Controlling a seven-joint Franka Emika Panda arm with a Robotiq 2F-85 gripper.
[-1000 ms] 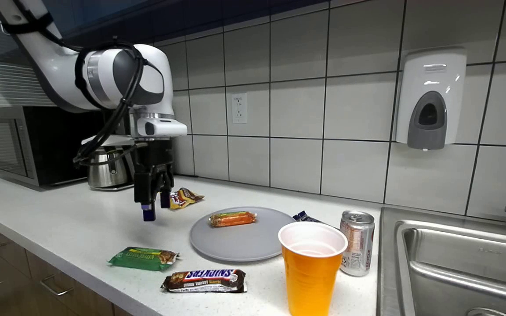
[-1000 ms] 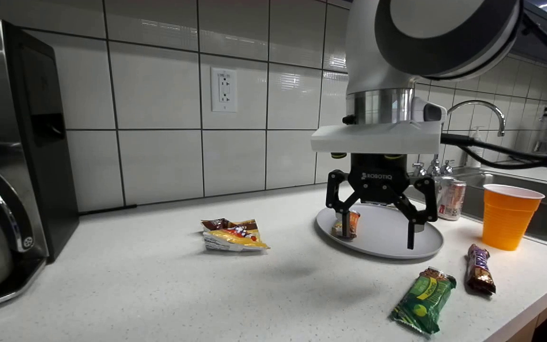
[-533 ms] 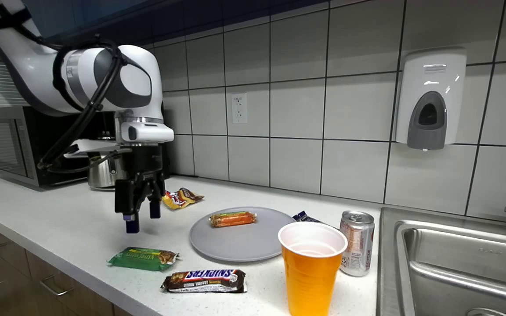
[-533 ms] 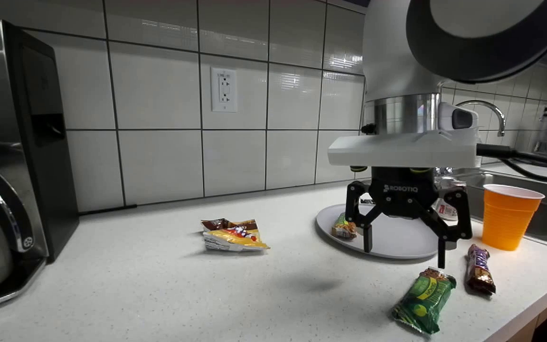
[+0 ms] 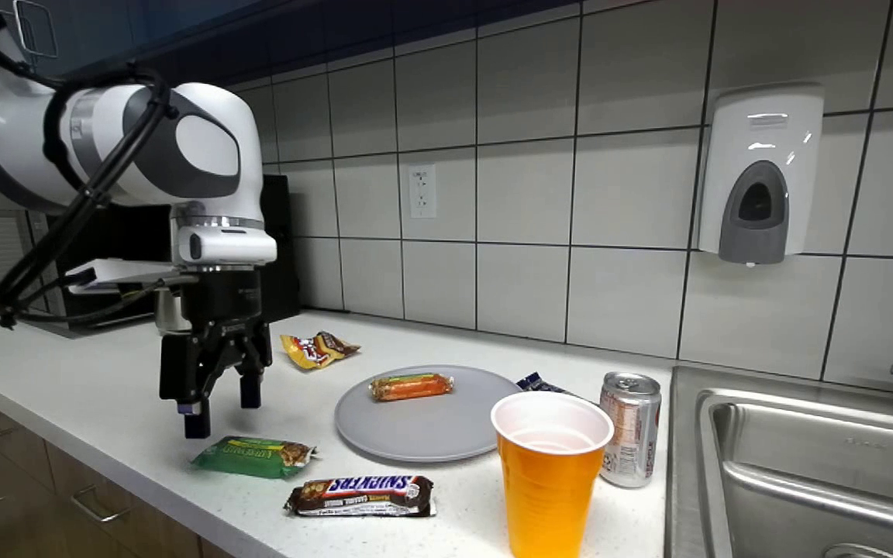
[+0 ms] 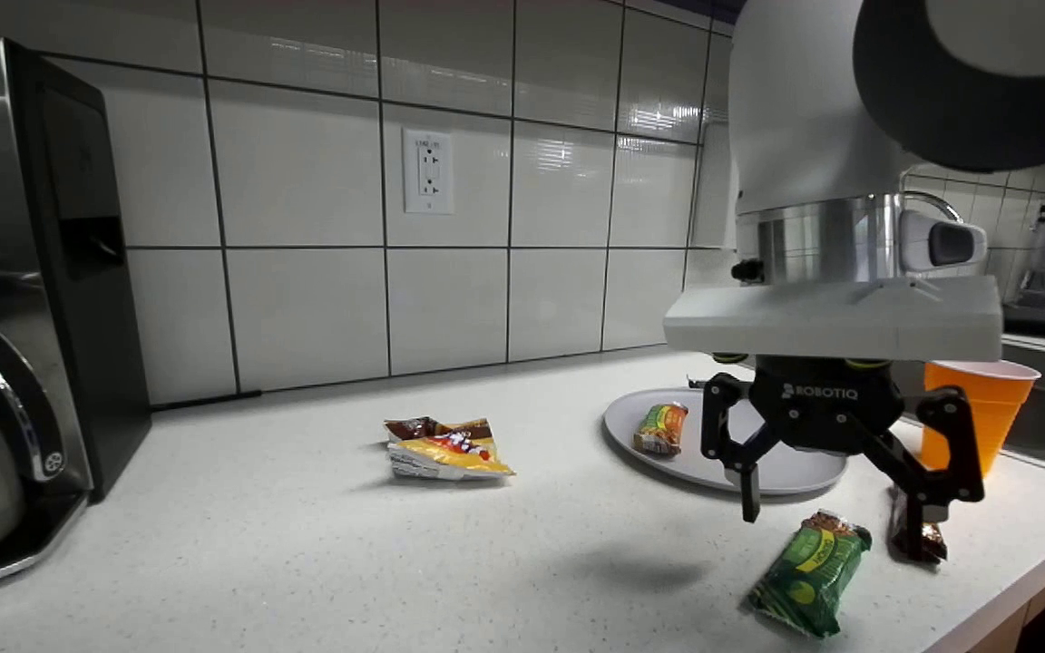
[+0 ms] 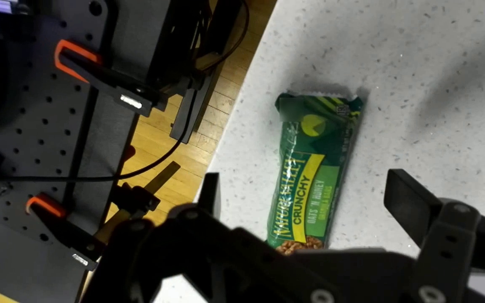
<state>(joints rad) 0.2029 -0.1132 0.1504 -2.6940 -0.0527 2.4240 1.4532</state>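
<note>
Found the green granola bar (image 7: 307,176) lying flat on the table (image 7: 415,67) near the table's edge, printed face up, one end blocked from sight in the wrist view. Saw the fingers (image 7: 411,206) spread wide and holding nothing, hanging above the table, one to each side of the bar in the wrist view; in both exterior views, made out no contact with bar or table. Judged the step in hand as lining up over the bar. Could not tell the exact height of the fingers, nor their place along the bar's length; called for settling both before going down.

Noted a slight slant of the bar against the fingers; seemed worth a small twist, to close squarely on the long sides. Seemed best to descend straight, low enough to take the thin bar by its sides, yet short of scraping the table, with special care for the finger nearer the edge. Judged a gentle squeeze at the middle safer than one at the crimped end, given the crumbly filling promised by the word "Crunchy".

Farther out, saw a Snickers bar (image 5: 365,496) near the green one, deserving a little room from the spread fingers. Past that, noted the gray plate (image 5: 415,438) bearing an orange-wrapped bar (image 5: 412,387), then the orange cup (image 5: 551,496) with the can (image 5: 631,438) just beside it, and, well apart, a crumpled yellow wrapper (image 6: 448,458).
</note>
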